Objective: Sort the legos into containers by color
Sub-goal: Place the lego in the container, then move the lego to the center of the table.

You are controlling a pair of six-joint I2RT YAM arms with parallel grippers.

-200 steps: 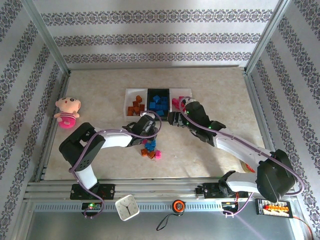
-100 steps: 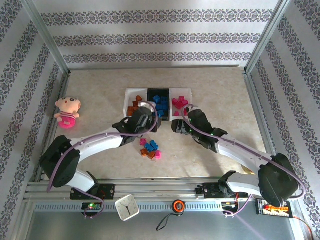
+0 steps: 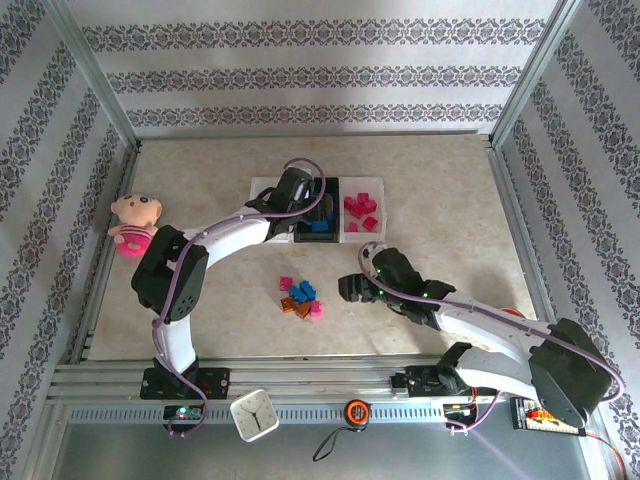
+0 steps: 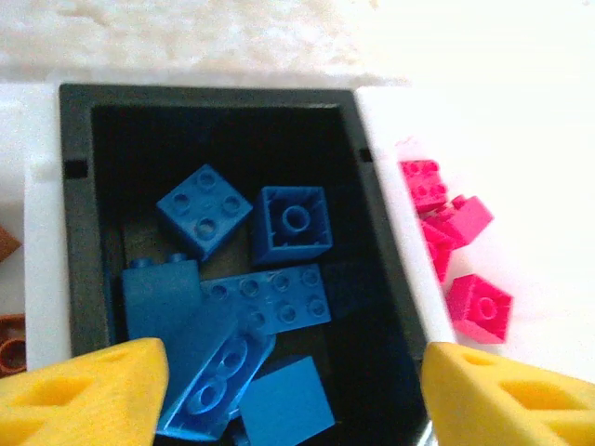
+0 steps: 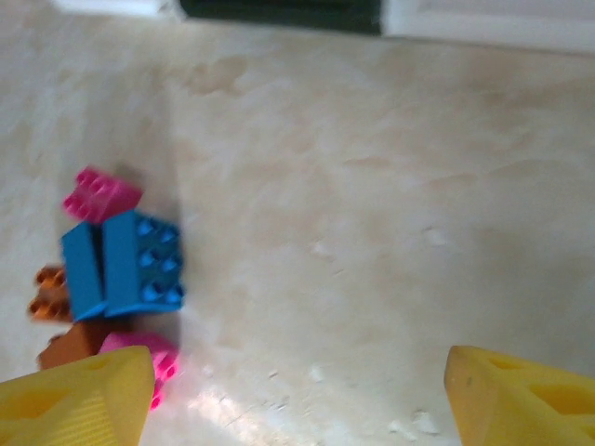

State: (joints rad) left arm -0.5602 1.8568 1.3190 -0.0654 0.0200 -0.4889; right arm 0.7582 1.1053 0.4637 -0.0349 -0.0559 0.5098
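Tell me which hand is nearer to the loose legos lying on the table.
Right. The right hand is just to the right of the loose legos. The left hand is farther away, over the black tray with blue bricks in it.

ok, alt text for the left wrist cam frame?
Looking down at a slant into a black tray holding a heap of blue bricks, with the left gripper open above it, yellow fingertips at the bottom corners, nothing between them. The white tray to the right holds pink bricks; orange-brown bricks peek in at the left edge.
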